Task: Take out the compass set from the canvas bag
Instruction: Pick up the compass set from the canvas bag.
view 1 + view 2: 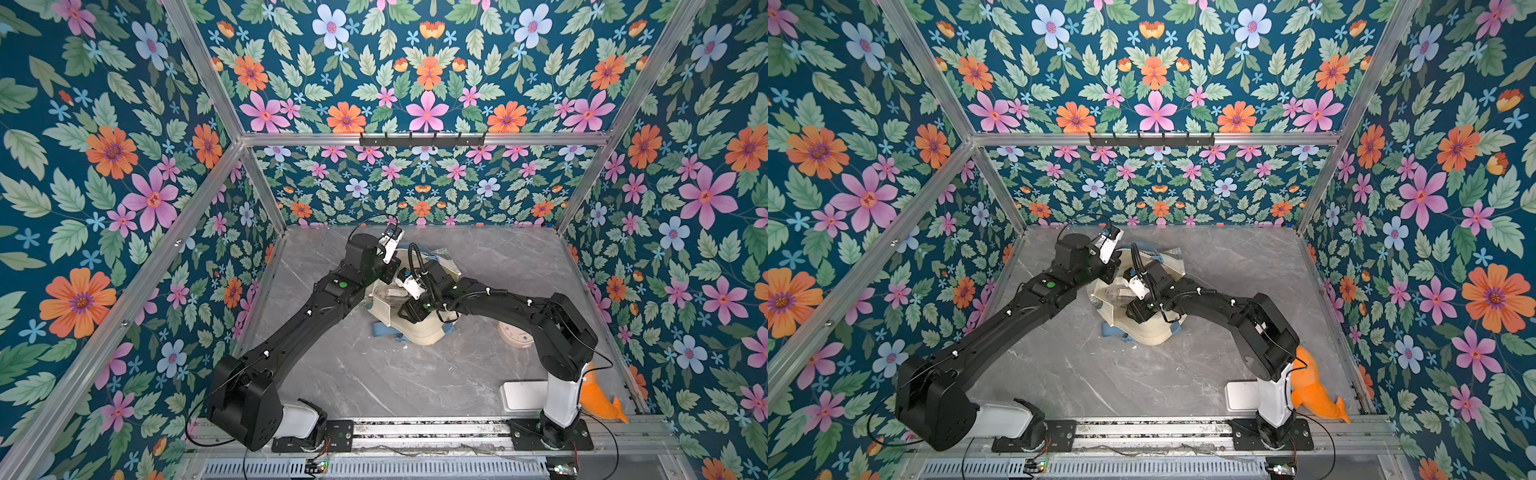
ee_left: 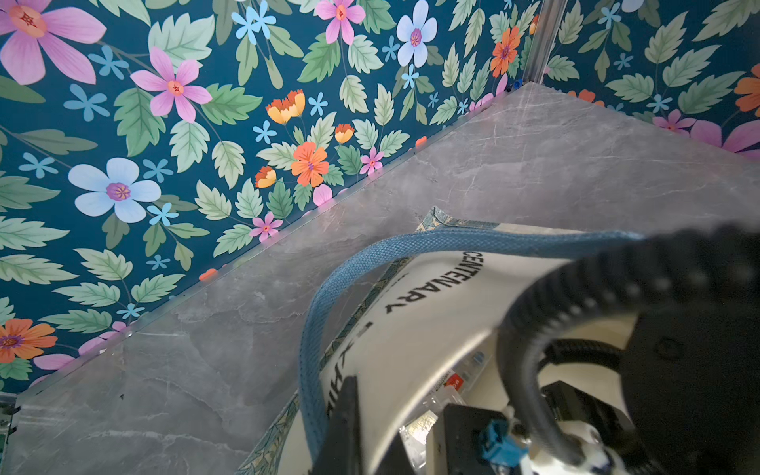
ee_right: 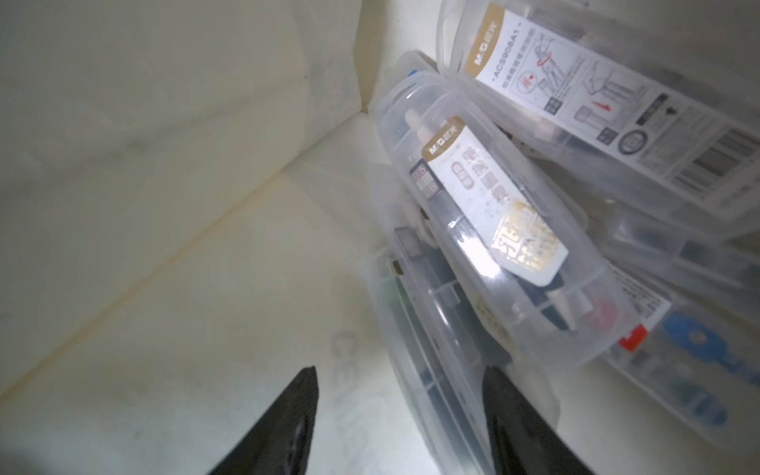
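Observation:
The cream canvas bag [image 1: 419, 334] [image 1: 1152, 332] lies in the middle of the table with its mouth held up and its blue strap [image 2: 316, 312] looping outside. My left gripper [image 2: 370, 395] is shut on the bag's rim, one finger [image 2: 345, 415] outside the wall. My right gripper [image 3: 401, 395] is open inside the bag. Several clear plastic compass set cases lie there in a pile. One labelled compass set [image 3: 485, 214] is just ahead of the fingertips. The edge of a lower case [image 3: 432, 349] reaches between the fingers, beside the right finger [image 3: 510, 415].
An orange plush toy [image 1: 598, 399] [image 1: 1312, 395] lies by the right arm's base, beside a white flat block [image 1: 523, 395]. A pale round object [image 1: 515, 336] sits under the right arm. A hook rail [image 1: 422, 139] runs along the back. Flowered walls close in three sides.

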